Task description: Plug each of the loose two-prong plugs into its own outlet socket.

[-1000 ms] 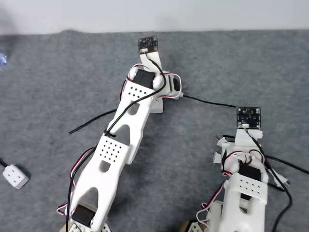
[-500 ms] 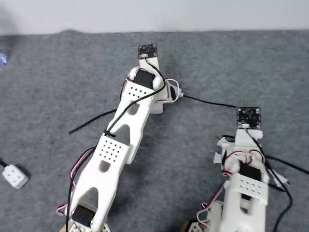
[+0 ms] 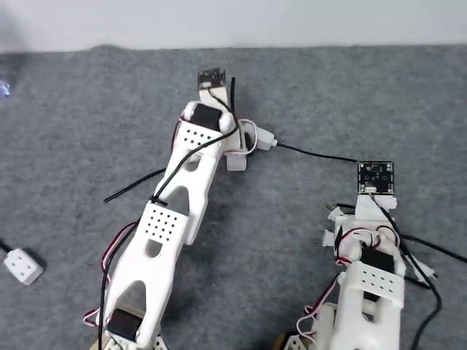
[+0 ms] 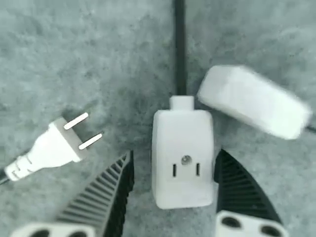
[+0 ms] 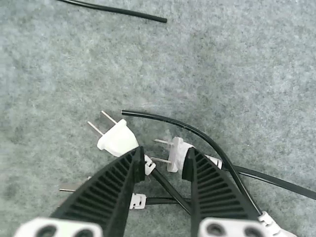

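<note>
Socket (image 4: 182, 158) lengthwise betw. left end effector (image 4: 174, 154) fingers, cord (image 4: 178, 44) outward

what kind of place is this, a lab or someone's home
Probably a robotics lab bench: two white robot arms side by side, a grey felt-like mat as the work surface, and loose two-prong plugs and an outlet socket laid on it.

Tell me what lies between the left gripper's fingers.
In the left wrist view, a white outlet socket lies between the open fingers of the left gripper, slots facing the camera, on grey carpet. The two-prong plug lies outside them.
</note>
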{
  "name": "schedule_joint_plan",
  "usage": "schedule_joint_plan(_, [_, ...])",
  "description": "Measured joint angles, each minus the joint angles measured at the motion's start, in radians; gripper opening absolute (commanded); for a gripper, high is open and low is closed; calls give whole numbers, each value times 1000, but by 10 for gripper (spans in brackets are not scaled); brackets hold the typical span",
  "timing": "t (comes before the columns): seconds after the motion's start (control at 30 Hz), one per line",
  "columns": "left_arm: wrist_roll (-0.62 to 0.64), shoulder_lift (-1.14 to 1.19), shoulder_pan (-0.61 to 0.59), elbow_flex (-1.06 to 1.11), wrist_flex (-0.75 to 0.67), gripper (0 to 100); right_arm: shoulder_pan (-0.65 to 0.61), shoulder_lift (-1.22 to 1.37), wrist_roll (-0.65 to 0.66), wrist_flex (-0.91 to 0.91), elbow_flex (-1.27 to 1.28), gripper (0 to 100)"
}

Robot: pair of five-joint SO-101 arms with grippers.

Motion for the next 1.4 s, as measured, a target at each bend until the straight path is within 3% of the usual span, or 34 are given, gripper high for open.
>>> schedule_joint_plan(0.13, [-8, 11, 2, 0, 0, 235, 0, 0, 0, 0, 0, 126])
schedule_joint_plan(0.3, [-9, 11, 3, 0, 0, 4, 0, 0, 0, 0, 0, 126])
schedule_joint_plan(0.73, [-123, 11, 37, 0, 0, 12, 0, 0, 0, 0, 0, 126])
schedule_joint_plan(0.93, [-215, -31, 110, 2, 2, 12, -18, 0, 0, -38, 29, 126])
schedule_joint_plan(1.17, [-399, -319, 242, 51, 2, 12, -44, 0, 0, -48, 31, 126])
schedule_joint_plan(1.4, [-488, -609, 112, 321, 3, 12, -48, 0, 0, -49, 31, 126])
